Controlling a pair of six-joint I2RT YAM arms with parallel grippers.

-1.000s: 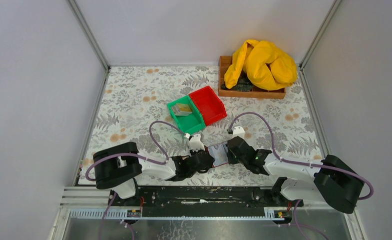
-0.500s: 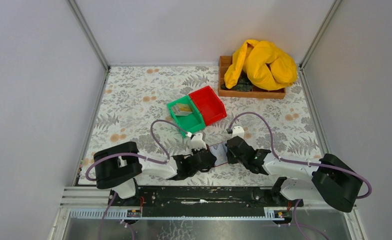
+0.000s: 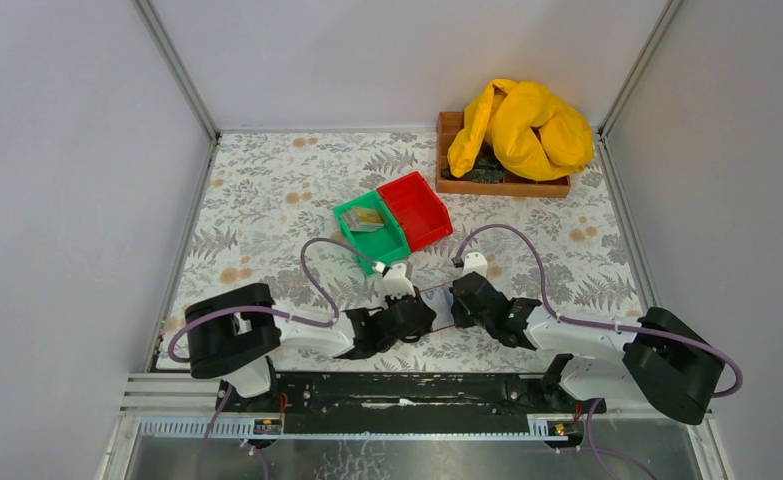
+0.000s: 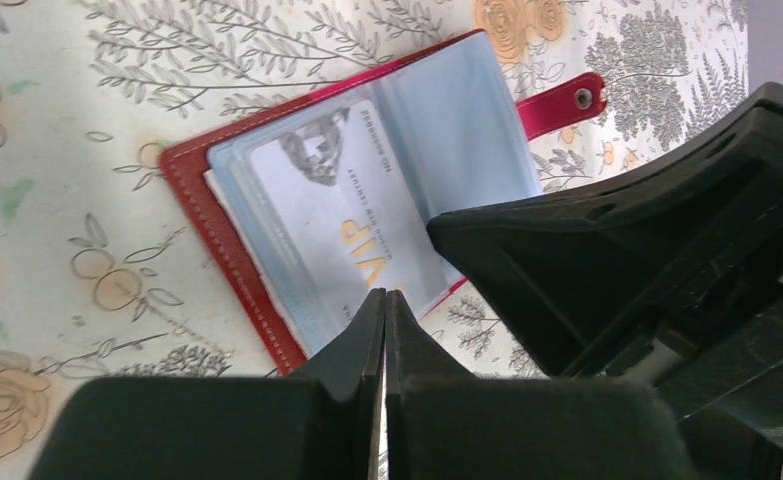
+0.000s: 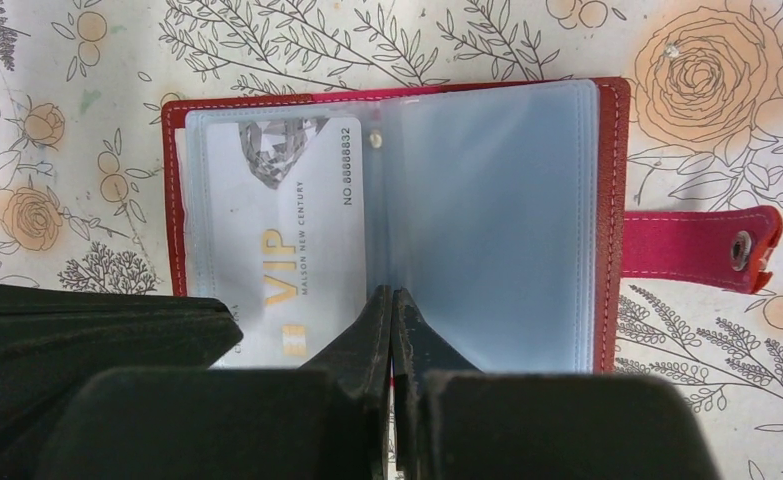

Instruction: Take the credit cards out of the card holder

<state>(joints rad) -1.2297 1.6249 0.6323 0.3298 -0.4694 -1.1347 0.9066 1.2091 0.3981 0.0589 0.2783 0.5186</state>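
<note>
Close to the near edge of the table [image 3: 267, 190], the two arms meet over the card holder [image 5: 487, 220]. It lies open and flat on the table between them.

The left tool [image 4: 384, 300] is closed tight. Its tip sits right at the edge of a pale VIP card [image 4: 317, 220]. I cannot tell if it pinches the card or only touches it. The right tool [image 5: 392, 295] is closed too, with its tip at the middle fold of the holder.

In the last second the left tool has crept a little way further from the near edge, onto the holder. The right tool has hardly moved. The card is still inside its clear pocket, so I think this card is not out yet.

From above, the arms hide most of the holder. The wrist views show more: the VIP card sits in the page away from the snap strap [image 5: 702, 250], and the other page looks bare.

Only the top view shows what is further off. A green bin [image 3: 370, 228] near the middle of the table has some cards [image 3: 367, 220] in it, and a red bin [image 3: 417, 208] touches it. At the far right corner sits a wooden tray [image 3: 507, 187] with a yellow cloth [image 3: 522, 128].
</note>
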